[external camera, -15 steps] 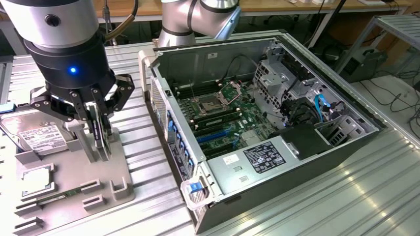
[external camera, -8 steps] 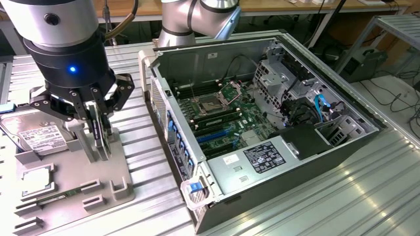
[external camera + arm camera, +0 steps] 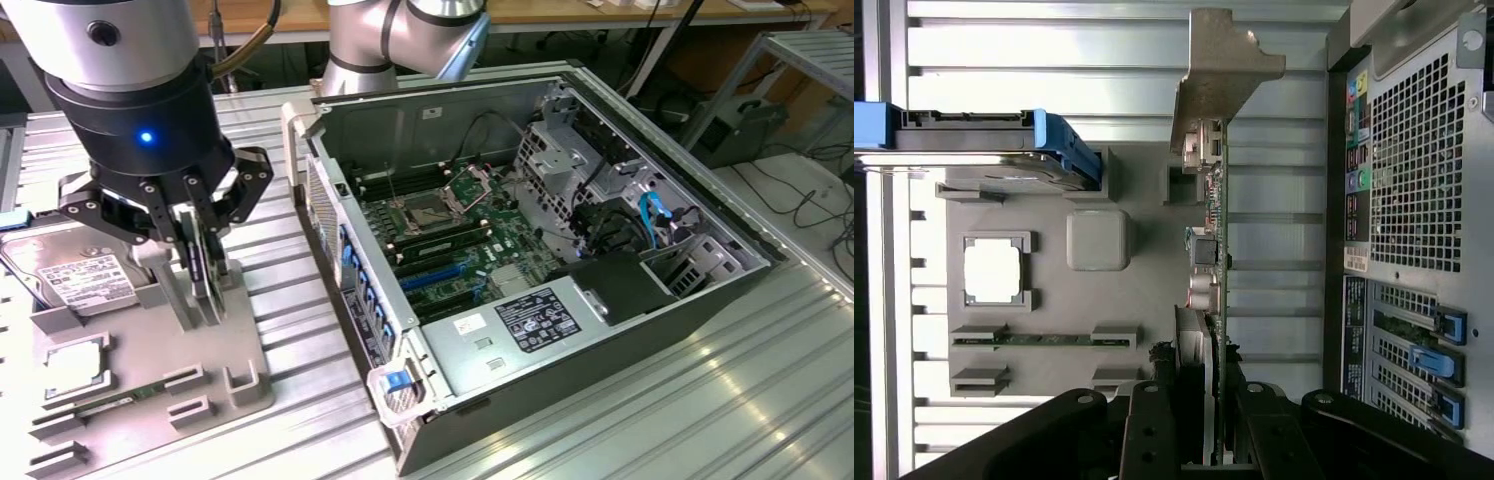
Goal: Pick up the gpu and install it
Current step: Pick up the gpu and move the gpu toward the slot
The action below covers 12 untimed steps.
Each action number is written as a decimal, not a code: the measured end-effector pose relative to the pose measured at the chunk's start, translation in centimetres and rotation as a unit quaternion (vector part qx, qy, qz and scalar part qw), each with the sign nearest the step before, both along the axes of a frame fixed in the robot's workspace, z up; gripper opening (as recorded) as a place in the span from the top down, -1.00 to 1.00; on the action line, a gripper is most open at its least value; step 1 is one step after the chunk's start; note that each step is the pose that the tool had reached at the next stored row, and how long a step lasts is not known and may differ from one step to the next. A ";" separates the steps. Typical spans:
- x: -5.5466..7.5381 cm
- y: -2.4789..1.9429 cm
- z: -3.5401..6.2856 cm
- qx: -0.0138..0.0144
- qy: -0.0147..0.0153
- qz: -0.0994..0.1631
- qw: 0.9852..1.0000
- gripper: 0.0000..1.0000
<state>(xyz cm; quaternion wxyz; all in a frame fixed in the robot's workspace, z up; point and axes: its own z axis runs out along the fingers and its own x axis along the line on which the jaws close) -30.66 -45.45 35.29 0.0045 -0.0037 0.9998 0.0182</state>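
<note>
On the grey tray (image 3: 140, 345), the gpu (image 3: 1214, 200) stands between the jaws, seemingly gripped.

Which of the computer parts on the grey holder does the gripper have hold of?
The gpu, the thin card with the silver bracket, upright between the fingers of the gripper. The hard drive, processor and memory stick sit apart, untouched.
</note>
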 end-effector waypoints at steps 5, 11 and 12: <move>0.0 0.00 0.20 0.000 0.000 0.000 1.000 0.44; 0.0 0.00 0.53 0.000 0.000 0.000 1.000 0.44; 0.0 0.00 0.63 0.000 0.000 0.000 1.000 0.44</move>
